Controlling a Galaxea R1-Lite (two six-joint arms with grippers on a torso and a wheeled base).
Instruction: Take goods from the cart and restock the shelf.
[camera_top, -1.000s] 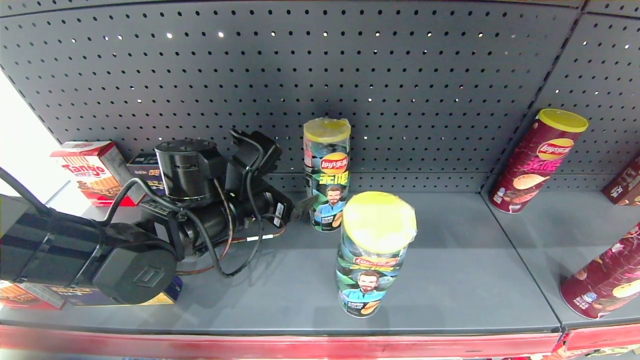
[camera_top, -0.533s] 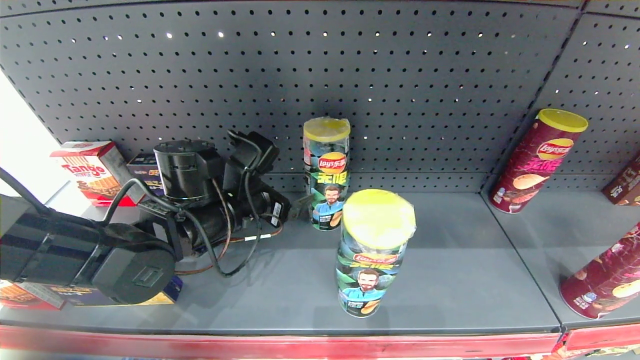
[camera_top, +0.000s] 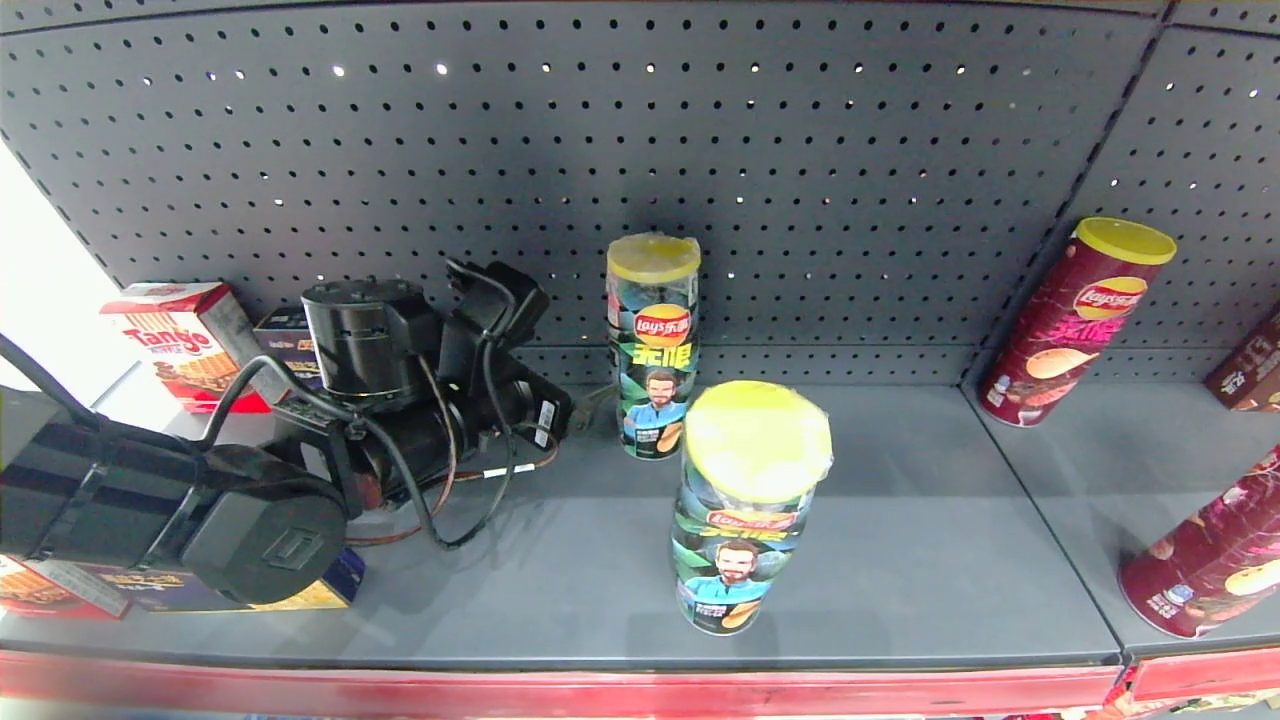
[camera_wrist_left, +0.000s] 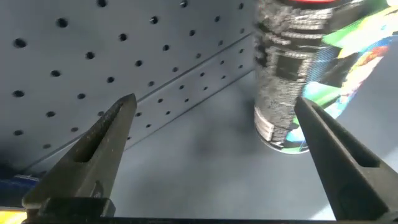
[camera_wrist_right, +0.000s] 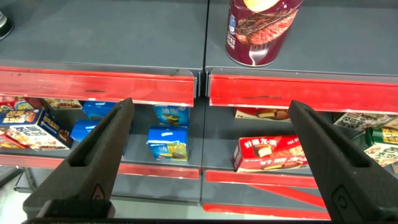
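Left gripper (camera_wrist_left: 214, 104): fingers held apart, just beside the rear can (camera_top: 654, 345).
Right gripper (camera_wrist_right: 209, 104): fingers held apart.
Front can (camera_top: 745, 510): stood upright on the shelf (camera_top: 920, 540).

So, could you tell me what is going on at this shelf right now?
The robot is restocking a grey shelf. Its left tool is open beside the rear chip can, which stands upright by the pegboard, and it grips nothing. A second can of the same kind stands upright nearer the front edge. The right tool is open and empty too.
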